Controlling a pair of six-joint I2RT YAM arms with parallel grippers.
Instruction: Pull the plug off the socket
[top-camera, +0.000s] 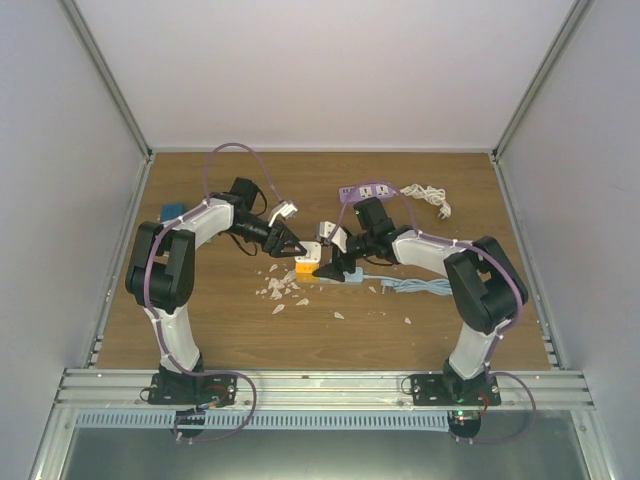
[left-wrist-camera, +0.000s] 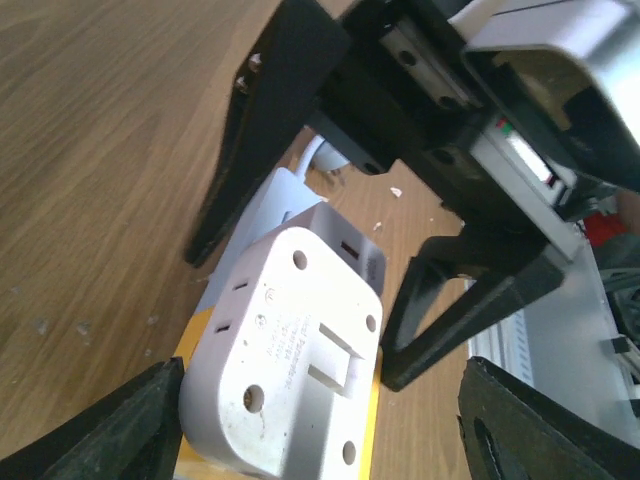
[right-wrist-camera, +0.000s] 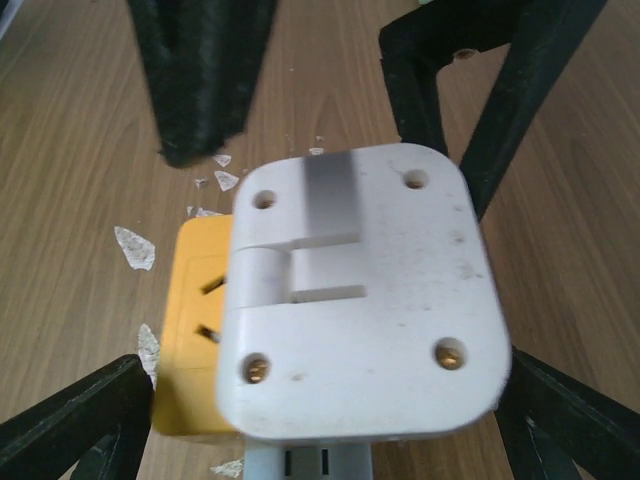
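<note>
Midway across the brown wooden table (top-camera: 200, 330), a white square plastic plug (right-wrist-camera: 360, 290) sat against a yellow plastic socket block (right-wrist-camera: 190, 330), among scattered white scraps (top-camera: 278, 290). The left gripper (left-wrist-camera: 320, 400) and right gripper (right-wrist-camera: 325, 400) faced each other, fingers spread wide either side of the plug, neither clamped on it.

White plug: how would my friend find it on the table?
Look at the middle of the wooden table. Between the left tool and the right tool sits the white plug, a rounded block with corner holes. It alone is stuck onto a yellow socket.
</note>
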